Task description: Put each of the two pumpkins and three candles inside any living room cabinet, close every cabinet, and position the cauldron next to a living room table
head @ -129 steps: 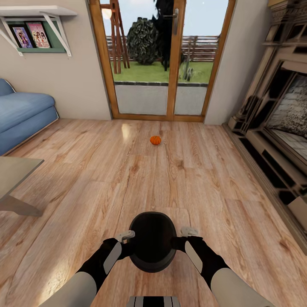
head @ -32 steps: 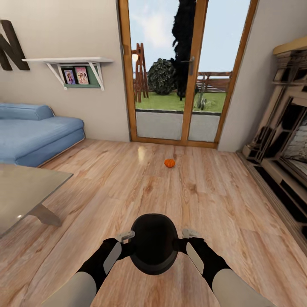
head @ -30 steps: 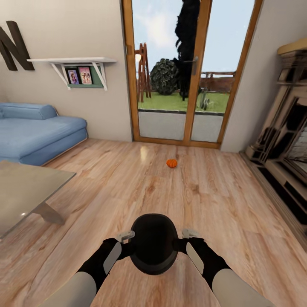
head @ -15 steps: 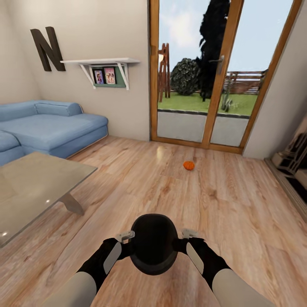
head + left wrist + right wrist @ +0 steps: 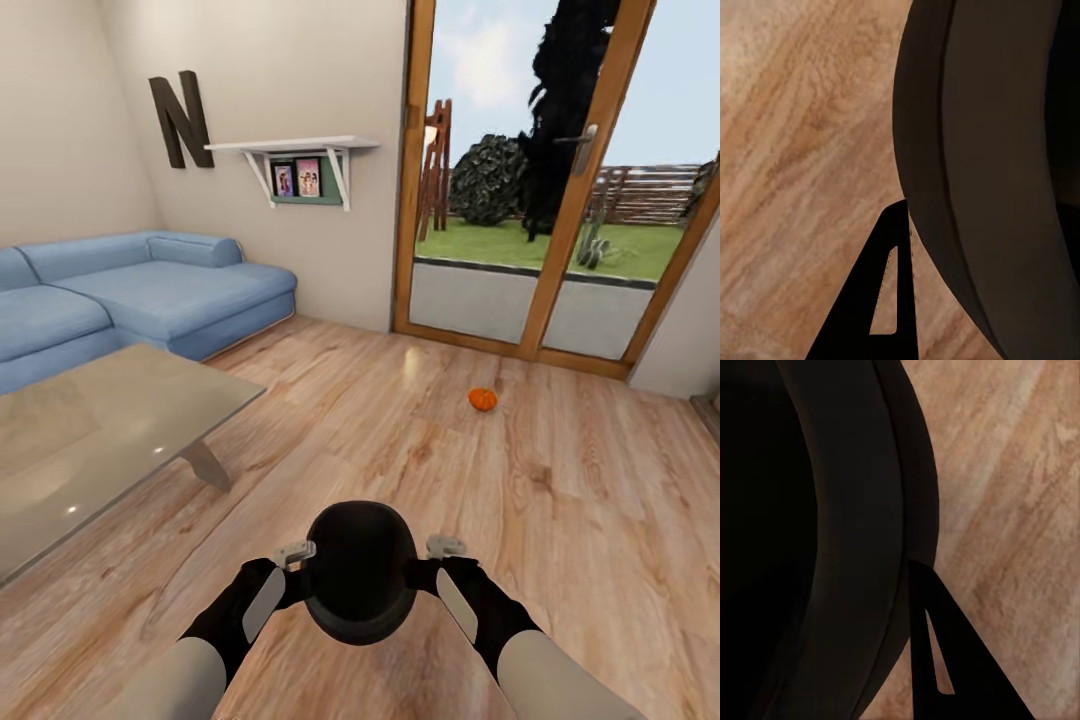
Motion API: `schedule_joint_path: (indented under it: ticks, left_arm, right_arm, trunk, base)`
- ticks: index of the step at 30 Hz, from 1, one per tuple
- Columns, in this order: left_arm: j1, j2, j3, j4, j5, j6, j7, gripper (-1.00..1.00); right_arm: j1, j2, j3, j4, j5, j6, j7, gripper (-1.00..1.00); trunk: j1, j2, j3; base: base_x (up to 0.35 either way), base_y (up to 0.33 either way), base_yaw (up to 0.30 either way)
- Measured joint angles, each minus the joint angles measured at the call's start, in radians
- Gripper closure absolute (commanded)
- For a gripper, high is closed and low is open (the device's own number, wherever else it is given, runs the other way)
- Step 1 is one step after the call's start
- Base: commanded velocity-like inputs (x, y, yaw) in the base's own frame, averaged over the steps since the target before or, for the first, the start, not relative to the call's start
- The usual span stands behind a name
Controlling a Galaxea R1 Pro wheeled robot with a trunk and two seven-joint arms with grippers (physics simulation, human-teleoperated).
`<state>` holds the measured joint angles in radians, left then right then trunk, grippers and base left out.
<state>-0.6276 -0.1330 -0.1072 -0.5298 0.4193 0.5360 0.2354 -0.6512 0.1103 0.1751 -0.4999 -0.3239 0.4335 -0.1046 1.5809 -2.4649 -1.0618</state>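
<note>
Head view: your view has swung left since a second ago, so the glass table [image 5: 110,430] and sofa [image 5: 130,300] now fill the left; cauldron [image 5: 360,570] is pinched between left gripper [image 5: 296,551] and right gripper [image 5: 444,546]. Pumpkin [image 5: 482,399] lies on the floor by the door.
Left wrist: one finger [image 5: 881,300] rests on the cauldron rim [image 5: 967,150].
Right wrist: one finger [image 5: 934,652] likewise. You're lined up to set it beside the table

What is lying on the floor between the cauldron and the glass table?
Nothing: in the head view only bare wood floor lies between the cauldron, held between both grippers, and the glass table.
</note>
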Motion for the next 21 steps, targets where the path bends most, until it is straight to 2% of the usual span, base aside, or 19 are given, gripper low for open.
schedule_joint_path:
  ticks: [16,21]
  left_arm:
    - [0.000,0.001,0.000,0.000,0.000,0.000,0.000,1.00]
    - [0.000,0.000,0.000,0.000,0.002,0.000,0.000,1.00]
  right_arm:
    - [0.000,0.000,0.000,0.000,0.000,0.000,0.000,1.00]
    - [0.000,0.000,0.000,0.003,-0.004,0.000,0.001,1.00]
  trunk:
    - [0.000,0.000,0.000]
    - [0.000,0.000,0.000]
  base:
    - [0.002,-0.077,0.289]
    - [0.124,-0.006,0.288]
